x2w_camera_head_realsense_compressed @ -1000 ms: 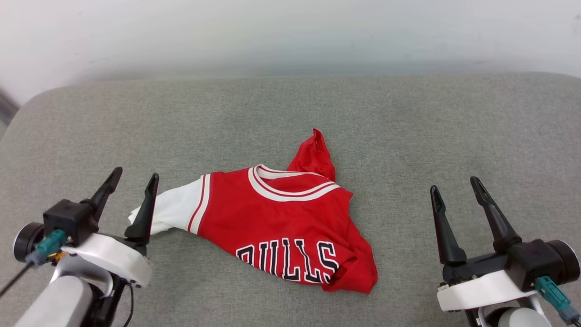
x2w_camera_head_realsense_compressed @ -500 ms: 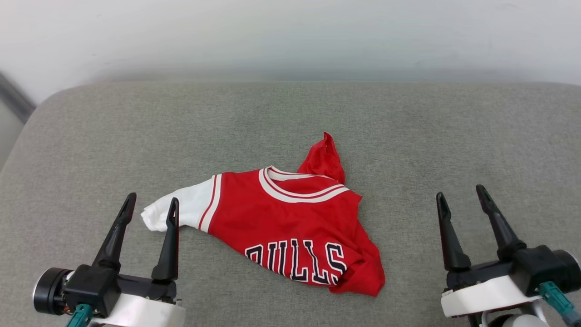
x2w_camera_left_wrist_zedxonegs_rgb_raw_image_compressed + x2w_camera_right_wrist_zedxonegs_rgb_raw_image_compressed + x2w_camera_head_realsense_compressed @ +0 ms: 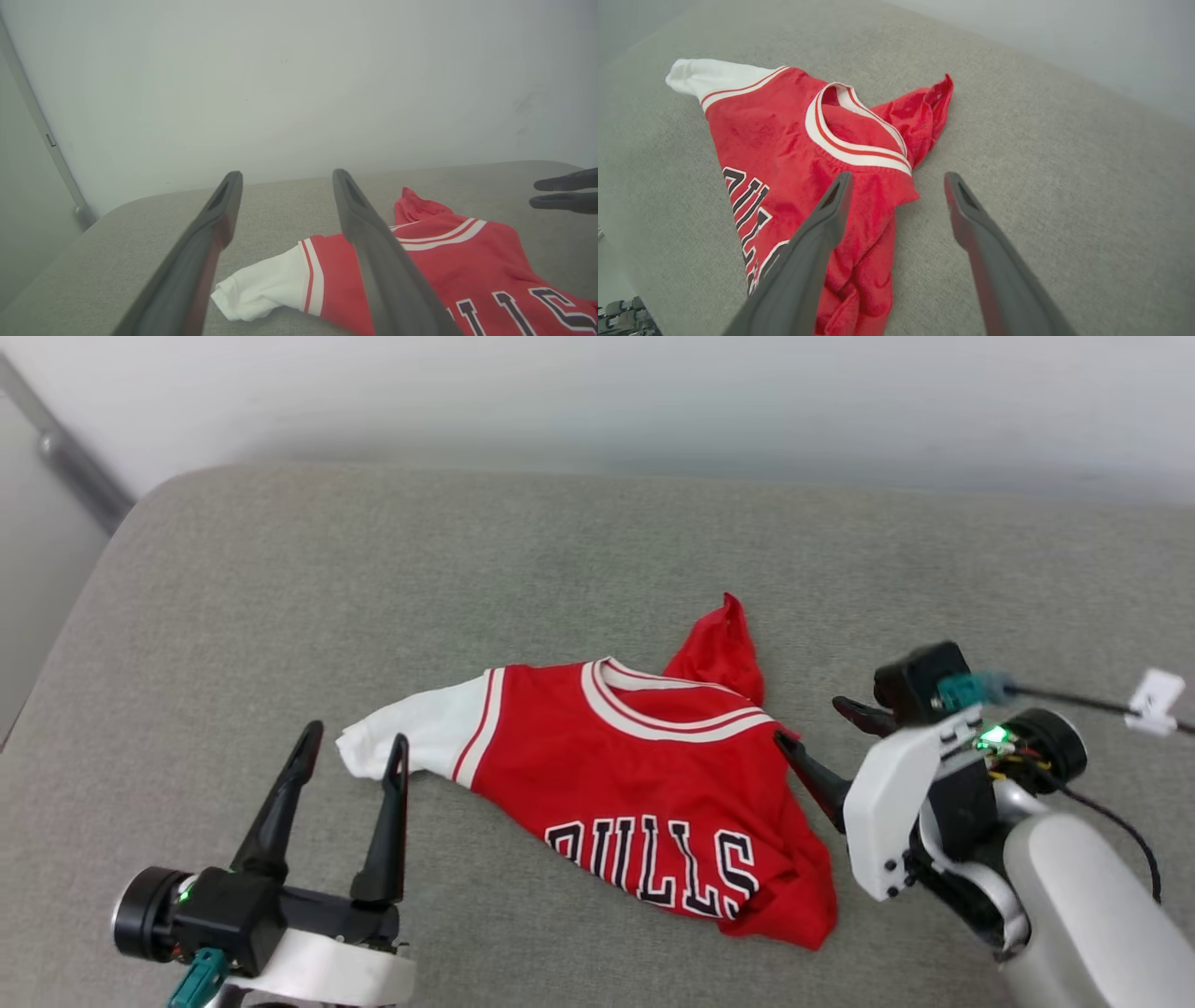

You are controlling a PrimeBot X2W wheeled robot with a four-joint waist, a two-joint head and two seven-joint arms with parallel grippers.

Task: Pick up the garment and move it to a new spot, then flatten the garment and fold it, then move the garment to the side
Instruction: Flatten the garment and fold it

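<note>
The garment (image 3: 653,793) lies crumpled mid-frame on the grey cushion (image 3: 280,569), its white sleeve (image 3: 439,728) pointing left. My right claw (image 3: 808,720), fingers apart, hovers at its right edge by the collar. My left claw (image 3: 358,733), also spread, sits beside the sleeve, lower left. If I pinch just the top layer, it could lift twisted. My right wrist view shows bunched folds (image 3: 859,280) along that edge that the head view flattens.

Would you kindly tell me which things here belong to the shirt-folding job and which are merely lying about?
Belonging to the job:
red shirt, crumpled on the cushion
left end effector, open, near the white sleeve
right end effector, open, by the shirt's shoulder edge

Just there:
grey cushion
white wall
metal rail
tagged cable
</note>
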